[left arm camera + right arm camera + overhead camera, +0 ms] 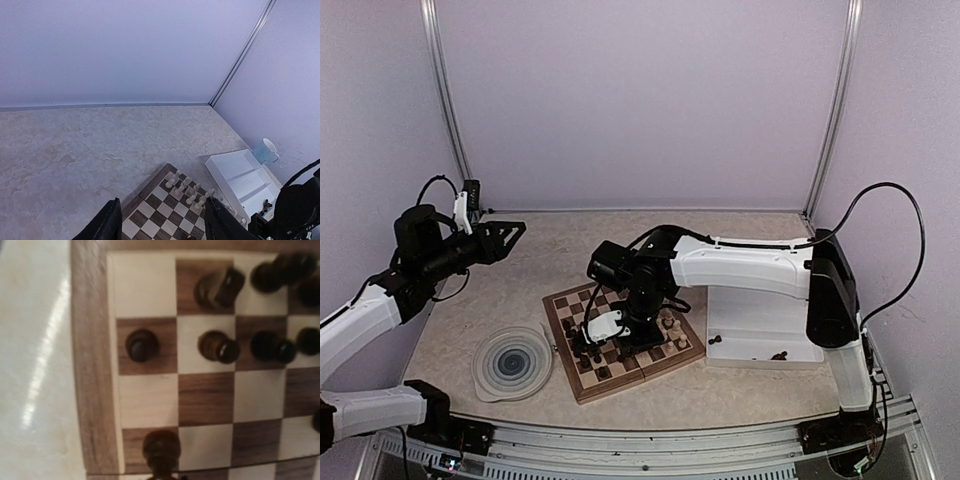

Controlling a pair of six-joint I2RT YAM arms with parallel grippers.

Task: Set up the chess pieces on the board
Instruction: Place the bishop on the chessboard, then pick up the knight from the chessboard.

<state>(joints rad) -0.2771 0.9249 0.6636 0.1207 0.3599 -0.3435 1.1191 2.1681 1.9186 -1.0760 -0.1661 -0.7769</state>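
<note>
The board (pixel 582 389) lies at the table's middle, turned at an angle. Dark chess pieces (pixel 585 350) stand along its near-left side and pale ones (pixel 675 325) along its far-right side. My right gripper (pixel 600 340) hangs low over the dark side. In the right wrist view it is shut on a dark piece (pixel 161 447) above an edge square of the board (pixel 150 400), with several dark pieces (pixel 218 346) standing beyond. My left gripper (pixel 505 235) is raised at the left and open (pixel 162 226) with nothing between its fingers, and the board (pixel 160 210) and pale pieces (pixel 187 190) lie far below it.
A white three-compartment tray (pixel 760 320) sits right of the board with a few dark pieces (pixel 780 355) in it. A round blue-swirl plate (pixel 512 362) lies left of the board. A pale blue mug (pixel 265 150) stands by the right wall behind the tray (pixel 240 175).
</note>
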